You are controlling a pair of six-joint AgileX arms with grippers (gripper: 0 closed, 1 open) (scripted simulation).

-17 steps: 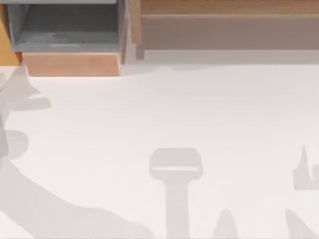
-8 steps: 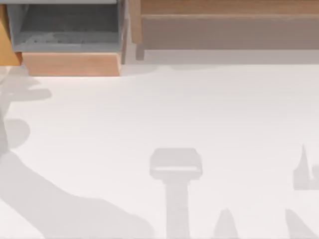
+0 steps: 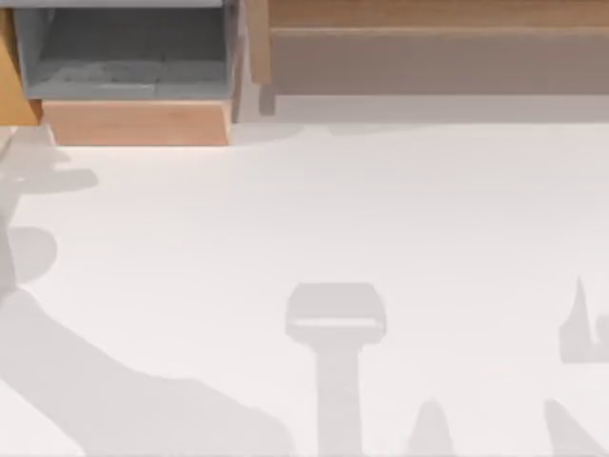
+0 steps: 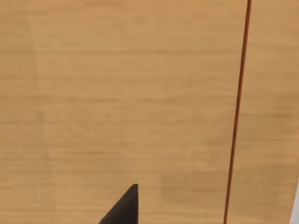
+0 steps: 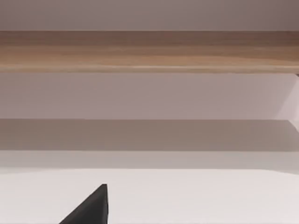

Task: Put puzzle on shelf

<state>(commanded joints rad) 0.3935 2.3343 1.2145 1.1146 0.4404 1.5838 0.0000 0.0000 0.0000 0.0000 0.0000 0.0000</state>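
Note:
The shelf [image 3: 428,19] runs along the table's back right as a long light-brown board with a grey-brown recessed face and a wooden post at its left end. In the right wrist view its board [image 5: 149,51] lies straight ahead, beyond a dark tip of my right gripper [image 5: 91,207] over the white table. My left gripper [image 4: 125,209] shows as a dark tip close against a light-brown wood-grain surface [image 4: 117,93]; which piece of furniture that is I cannot tell. The puzzle is out of view.
A smaller grey-lined box [image 3: 124,57] with a wooden front [image 3: 133,122] stands at the back left, next to the shelf's post. An orange-brown wooden side [image 3: 11,86] shows at the far left edge. Arm shadows fall on the white table [image 3: 314,209].
The arm shadow at the table's left edge has shifted a little toward the back and changed shape. The shadows at the front right have stayed put.

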